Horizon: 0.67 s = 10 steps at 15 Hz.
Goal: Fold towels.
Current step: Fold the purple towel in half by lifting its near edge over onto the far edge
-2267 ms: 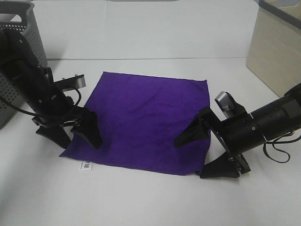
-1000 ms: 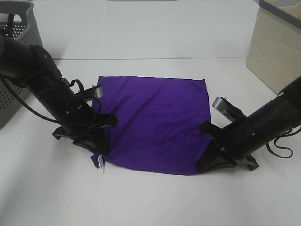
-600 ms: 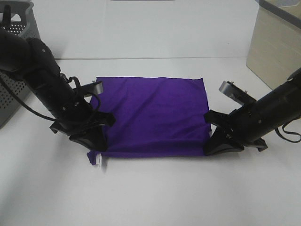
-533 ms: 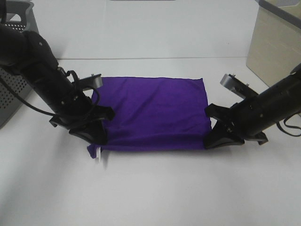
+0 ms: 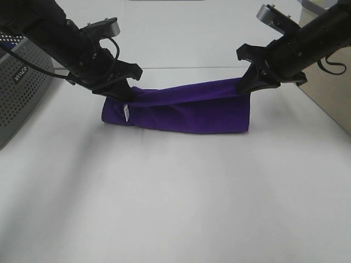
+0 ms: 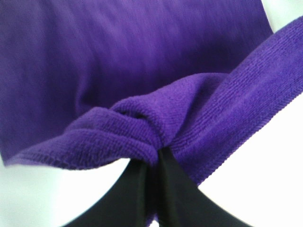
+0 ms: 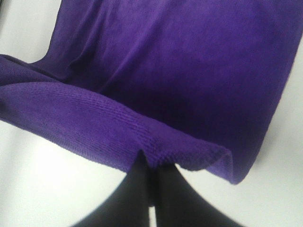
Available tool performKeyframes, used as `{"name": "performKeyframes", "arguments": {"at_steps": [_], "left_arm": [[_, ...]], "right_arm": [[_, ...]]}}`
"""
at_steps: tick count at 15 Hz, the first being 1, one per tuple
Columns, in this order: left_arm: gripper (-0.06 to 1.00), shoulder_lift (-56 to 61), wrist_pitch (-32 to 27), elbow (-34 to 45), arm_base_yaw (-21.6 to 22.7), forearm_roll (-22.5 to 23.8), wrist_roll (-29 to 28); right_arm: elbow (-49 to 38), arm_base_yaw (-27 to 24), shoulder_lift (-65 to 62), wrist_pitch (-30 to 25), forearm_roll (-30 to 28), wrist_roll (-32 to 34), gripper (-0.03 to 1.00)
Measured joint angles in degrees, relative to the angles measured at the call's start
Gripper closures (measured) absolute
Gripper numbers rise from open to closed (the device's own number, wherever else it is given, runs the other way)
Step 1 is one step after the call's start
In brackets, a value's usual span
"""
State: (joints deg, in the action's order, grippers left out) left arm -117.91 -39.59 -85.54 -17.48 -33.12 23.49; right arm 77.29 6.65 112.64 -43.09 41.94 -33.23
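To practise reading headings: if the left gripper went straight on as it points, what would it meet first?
The purple towel pinched in the left gripper; beyond that corner, probably the towel's lower layer on the white table.

Both arms are up off the surface, reaching in from either side at about the same height. The left arm [image 5: 55,30] slants down toward the middle, and its wrist tips the left gripper [image 5: 123,96] downward. Seen from its wrist, the jaws are pressed together with a bunched corner of the towel [image 5: 192,109] pinched between them. The right arm [image 5: 315,30] mirrors it from the far side, and the right gripper [image 5: 246,86] has its jaws clamped on the towel's edge too.
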Motion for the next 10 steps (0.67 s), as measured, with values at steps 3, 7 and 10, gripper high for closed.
{"name": "performKeyframes", "arguments": {"at_steps": [3,7,10], "left_arm": [[0.93,-2.6,6.8,-3.6,0.0,1.2,0.0],[0.93,-9.3,10.2,-9.6,0.0,1.3,0.0],[0.93,-11.6,11.5,-10.4,0.0,1.3,0.0]], "right_arm": [[12.2,0.0,8.5,-1.3,-2.1,1.5,0.96],[26.5,0.0,18.4,-1.5,-5.9,2.1,0.96],[31.0,0.0,22.6,-1.5,-8.0,2.1,0.96]]}}
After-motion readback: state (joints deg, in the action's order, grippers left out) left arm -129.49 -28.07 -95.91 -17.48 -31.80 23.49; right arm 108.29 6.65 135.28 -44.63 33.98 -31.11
